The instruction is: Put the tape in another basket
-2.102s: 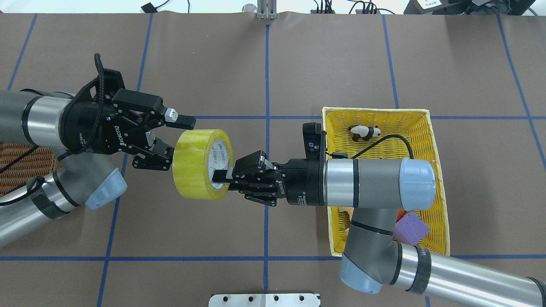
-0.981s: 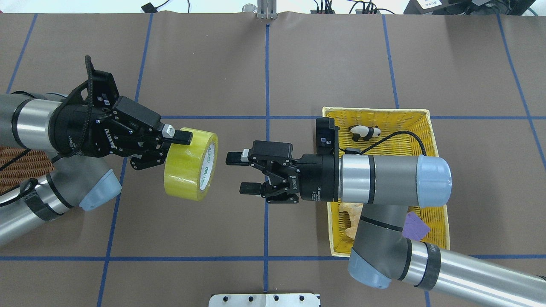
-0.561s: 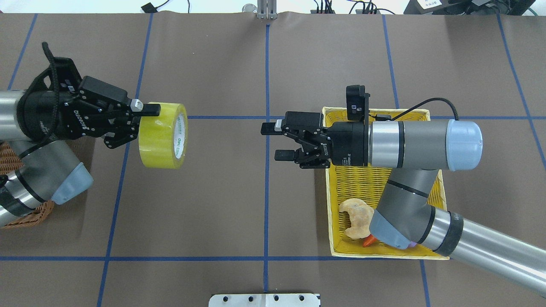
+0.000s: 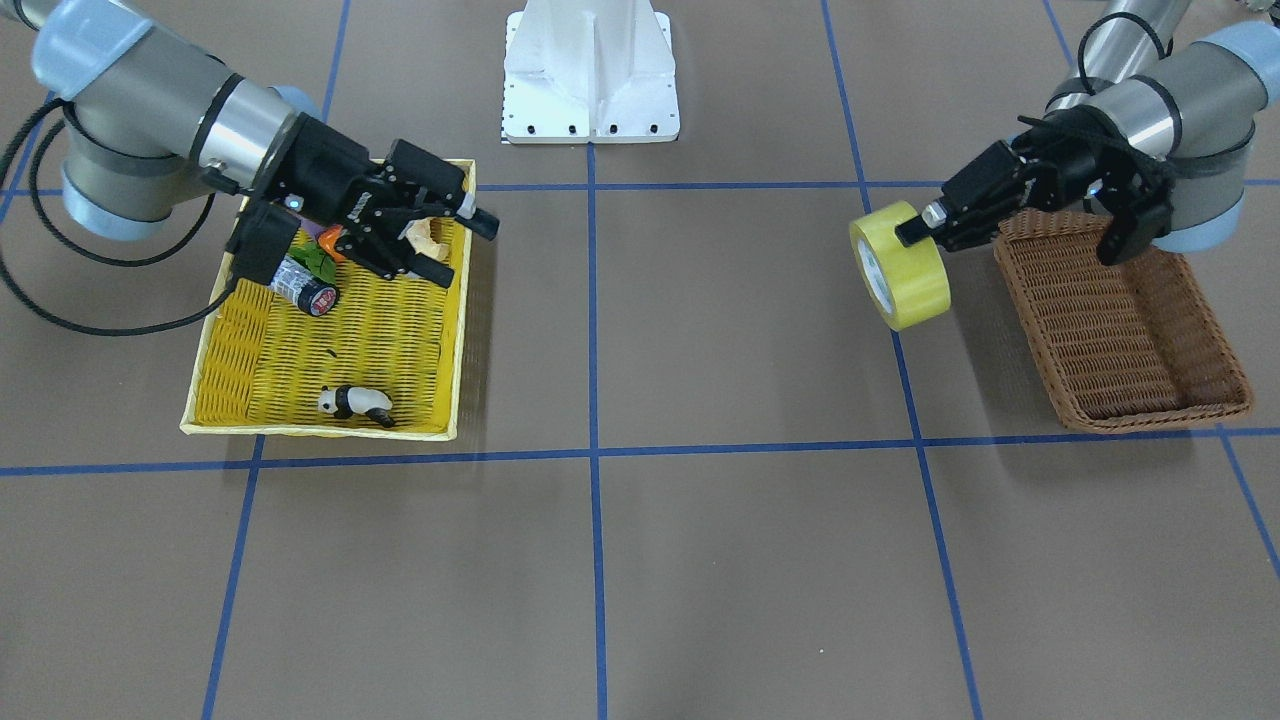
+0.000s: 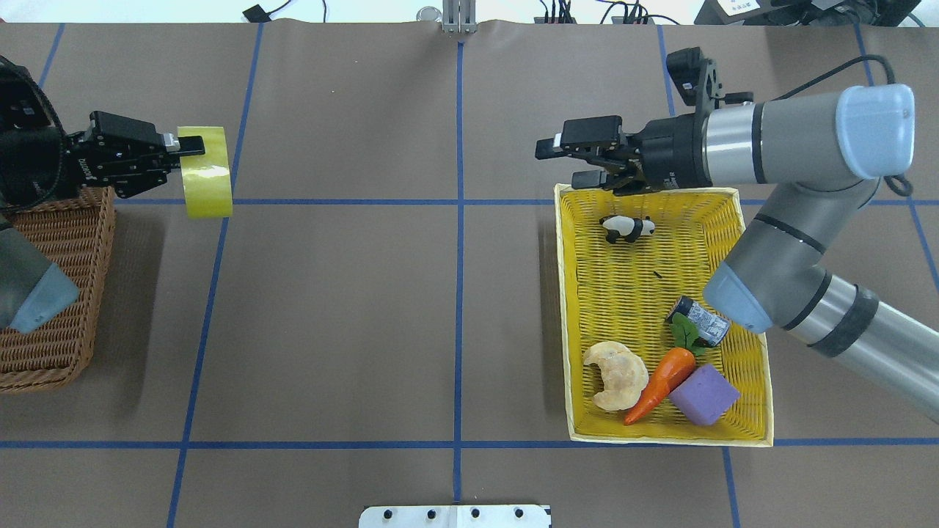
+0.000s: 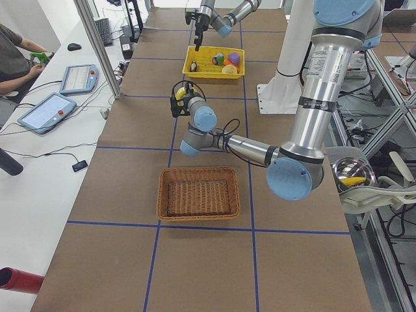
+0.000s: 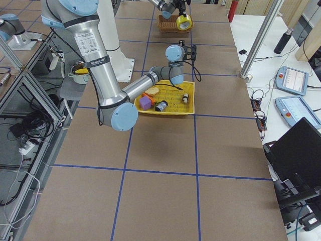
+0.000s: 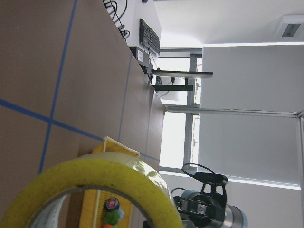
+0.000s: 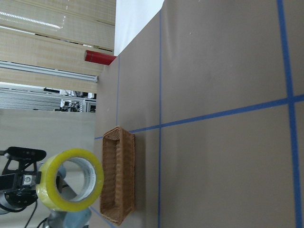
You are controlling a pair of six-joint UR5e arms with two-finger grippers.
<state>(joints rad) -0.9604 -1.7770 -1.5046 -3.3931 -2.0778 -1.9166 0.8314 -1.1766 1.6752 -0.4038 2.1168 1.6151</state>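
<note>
The yellow-green tape [image 5: 207, 176] hangs in the air on edge, just beside the brown wicker basket's [image 5: 51, 323] far right corner. My left gripper [image 5: 192, 150] is shut on the roll's wall, one finger over the top and the other hidden inside. From the front, the tape [image 4: 898, 268] sits left of the basket [image 4: 1120, 330], held by the left gripper [image 4: 912, 240]. The roll fills the bottom of the left wrist view [image 8: 95, 178]. My right gripper [image 5: 561, 163] is open and empty over the yellow tray's far left corner. The front view also shows the right gripper [image 4: 467, 252] open.
The yellow tray [image 5: 563, 323] holds a panda figure [image 5: 627, 228], a croissant [image 5: 618, 374], a carrot [image 5: 660, 375], a purple block [image 5: 704, 394] and a grey cylinder [image 5: 700, 320]. A white base plate [image 5: 455, 515] sits at the near edge.
The right gripper let go of the tape's core, opened and pulled back to the tray's far corner. The left gripper closed on the tape and carried it left and farther, beside the brown basket.
</note>
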